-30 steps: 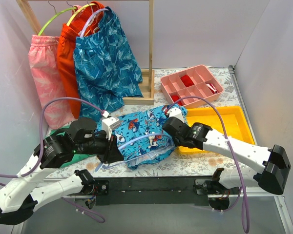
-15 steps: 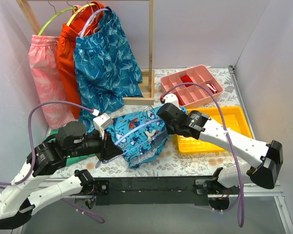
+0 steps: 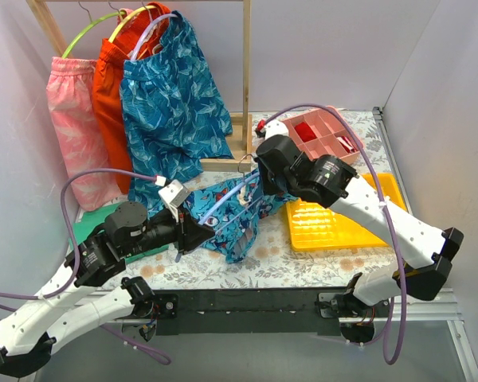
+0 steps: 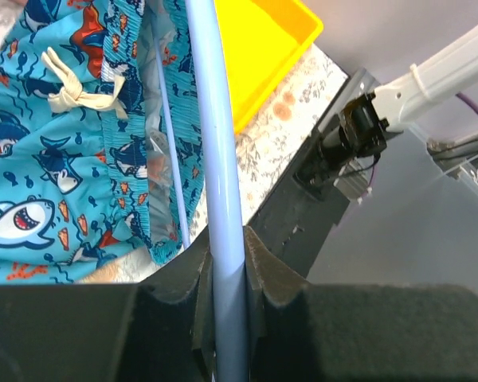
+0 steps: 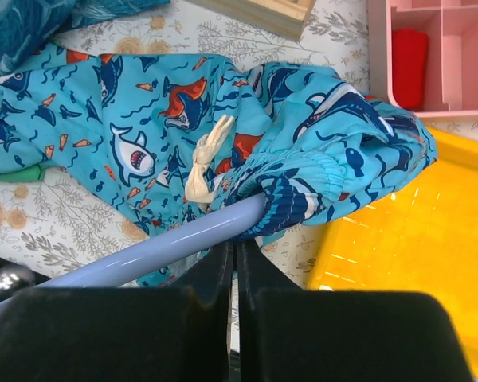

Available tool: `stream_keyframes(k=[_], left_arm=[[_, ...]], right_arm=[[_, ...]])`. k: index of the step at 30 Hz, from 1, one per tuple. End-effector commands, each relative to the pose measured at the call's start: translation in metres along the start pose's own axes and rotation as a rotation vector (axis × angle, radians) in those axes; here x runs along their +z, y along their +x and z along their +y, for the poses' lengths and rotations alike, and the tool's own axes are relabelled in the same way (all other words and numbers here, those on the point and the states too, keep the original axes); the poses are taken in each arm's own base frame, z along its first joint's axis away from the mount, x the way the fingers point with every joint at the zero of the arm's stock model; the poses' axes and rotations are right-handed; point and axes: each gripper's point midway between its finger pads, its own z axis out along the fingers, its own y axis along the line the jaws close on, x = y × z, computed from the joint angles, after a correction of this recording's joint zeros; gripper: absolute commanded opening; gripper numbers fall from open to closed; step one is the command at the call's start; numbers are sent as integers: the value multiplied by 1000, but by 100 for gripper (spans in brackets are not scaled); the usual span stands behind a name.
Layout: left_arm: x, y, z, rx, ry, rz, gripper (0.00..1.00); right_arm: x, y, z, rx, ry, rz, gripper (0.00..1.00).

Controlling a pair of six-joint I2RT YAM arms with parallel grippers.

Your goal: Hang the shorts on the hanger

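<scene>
The shorts, bright blue with sharks, hang bunched between my two arms, their lower end on the table. The pale blue hanger runs slanted through them. My left gripper is shut on the hanger's bar, with the shorts just beyond it. My right gripper is above the shorts' far end, its jaws shut on the cloth. In the right wrist view the hanger's bar lies across my right gripper's tips and goes into the waistband of the shorts.
A wooden rack at the back left carries pink shorts, orange shorts and teal shorts. A pink compartment tray and a yellow tray lie to the right. A green mat is beside my left arm.
My right arm has risen and swung back and left, lifting the far end of the shorts and hanger off the table. My left gripper has shifted slightly right, keeping its hold.
</scene>
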Motion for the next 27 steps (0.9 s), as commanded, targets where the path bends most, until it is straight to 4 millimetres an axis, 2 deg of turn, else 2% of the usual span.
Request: stream_keyframes(k=[1,2,5,10,11,13,14,15,16,17,18,19,21,22,24,25,27], left_arm=[[8,-31,-16,77,95,-148,0],[7,-31,-17,79,106,-159,0],[13,-37,-19,72,125,-215,0],[22,-37,-11,24,111,-274,0],[23,-43,-11,25,112,-309,0],[30,-38,-3,6,91,-323,0],[32,-44,-3,6,98,-356,0],[37,-38,0,1,94,-350,0],[44,-33,4,-3,86,-335,0],[45,-39,2,3,101,-371,0],[51,-31,6,0,96,-359,0],[57,-26,9,0,90,-352,0],[60,-27,7,11,107,-384,0],[66,-16,13,8,90,-374,0],[68,-15,15,12,91,-403,0],[72,-4,20,7,85,-391,0],[76,-1,21,-7,97,-409,0]], right_arm=[[-20,-39,21,-1,-123,-60,1],[-24,-49,29,2,-155,-75,1],[-32,-60,51,2,-246,-71,1],[-44,-60,85,-23,-353,-69,1],[-44,-60,85,-26,-353,-67,1],[-38,-50,83,-35,-340,-46,1],[-39,-48,80,-34,-336,-55,1],[-29,-35,74,-37,-300,-29,1],[-31,-30,66,-31,-282,-31,4],[-29,-26,62,-11,-270,-33,7],[-28,-23,58,1,-259,-36,10],[-24,-7,48,7,-243,-13,17],[-22,5,44,42,-251,-5,28],[-19,18,36,56,-236,12,40],[-15,29,30,109,-224,23,51],[-14,44,23,122,-214,40,60],[-15,51,20,183,-228,32,69]])
